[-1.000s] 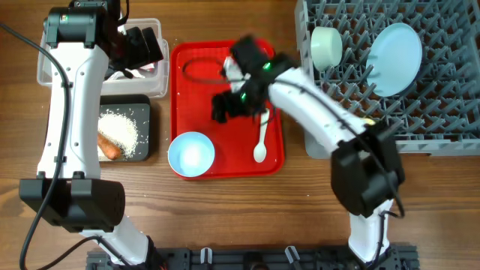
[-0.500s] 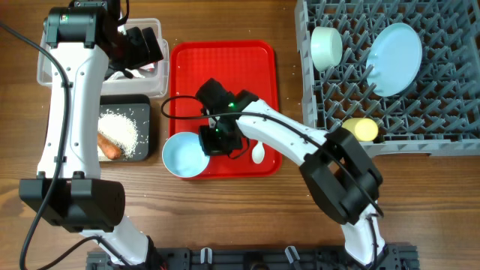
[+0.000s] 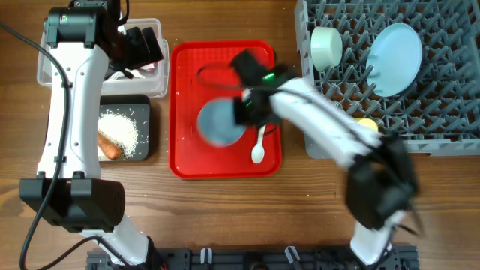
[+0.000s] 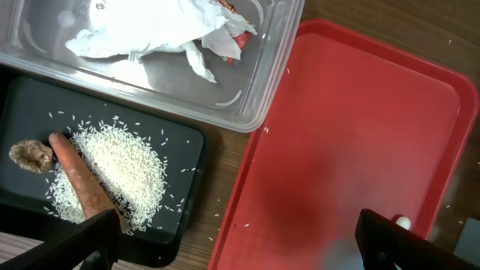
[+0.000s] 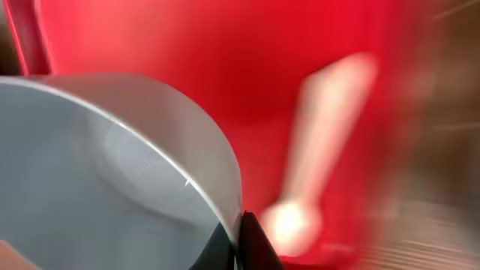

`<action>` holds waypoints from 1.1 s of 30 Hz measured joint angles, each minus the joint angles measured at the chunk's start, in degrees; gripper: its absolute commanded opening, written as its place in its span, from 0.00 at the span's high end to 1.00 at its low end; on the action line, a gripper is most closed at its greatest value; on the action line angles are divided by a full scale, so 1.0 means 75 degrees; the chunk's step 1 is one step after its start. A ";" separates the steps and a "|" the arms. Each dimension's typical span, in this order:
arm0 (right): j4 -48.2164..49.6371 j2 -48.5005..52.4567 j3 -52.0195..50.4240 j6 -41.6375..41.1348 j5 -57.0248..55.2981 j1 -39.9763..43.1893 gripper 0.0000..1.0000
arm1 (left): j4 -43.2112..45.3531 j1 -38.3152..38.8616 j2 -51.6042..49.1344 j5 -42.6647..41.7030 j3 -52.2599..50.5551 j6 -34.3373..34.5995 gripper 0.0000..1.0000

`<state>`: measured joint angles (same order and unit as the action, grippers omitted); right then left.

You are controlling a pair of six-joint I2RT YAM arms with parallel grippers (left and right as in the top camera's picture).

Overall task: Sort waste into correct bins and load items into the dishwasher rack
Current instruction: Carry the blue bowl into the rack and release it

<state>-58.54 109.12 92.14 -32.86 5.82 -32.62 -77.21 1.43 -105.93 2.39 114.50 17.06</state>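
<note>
I see the overhead view bright and even, shadows soft; the right arm [image 3: 322, 120] and pale blue bowl [image 3: 220, 124] smear with motion. My right wrist view is blurred beyond the held bowl, the white spoon [image 5: 322, 142] a streak. The left wrist view is sharp, with faint glare on the clear tub [image 4: 247, 90].

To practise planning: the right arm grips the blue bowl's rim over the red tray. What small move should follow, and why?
Probably carry the blue bowl right, toward the rack, with the right pincer shut on its rim. The bowl is gripped over the red tray, and the rack, which holds a plate and a green bowl, shows free pegs.
</note>
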 measured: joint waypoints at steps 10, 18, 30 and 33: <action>-0.1626 -0.2567 0.0201 0.0924 -0.7600 0.1577 0.96 | 0.0006 0.0000 0.0000 0.0006 0.0000 0.0000 0.00; -0.1451 -0.1189 0.0125 0.3587 -0.8600 0.1693 0.96 | 0.0003 0.0000 0.0000 0.0006 0.0000 0.0000 0.00; -0.1460 -0.0504 0.0119 0.4692 -0.8402 0.1693 0.96 | 0.0006 0.0000 0.0000 0.0006 0.0000 0.0000 0.00; -0.1463 -0.0490 0.0117 0.4747 -0.8521 0.1693 0.96 | 0.0003 0.0000 0.0000 0.0006 0.0000 0.0000 0.00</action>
<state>-69.52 105.45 93.01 2.74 -58.08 -19.92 -77.19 1.43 -105.93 2.44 114.50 17.06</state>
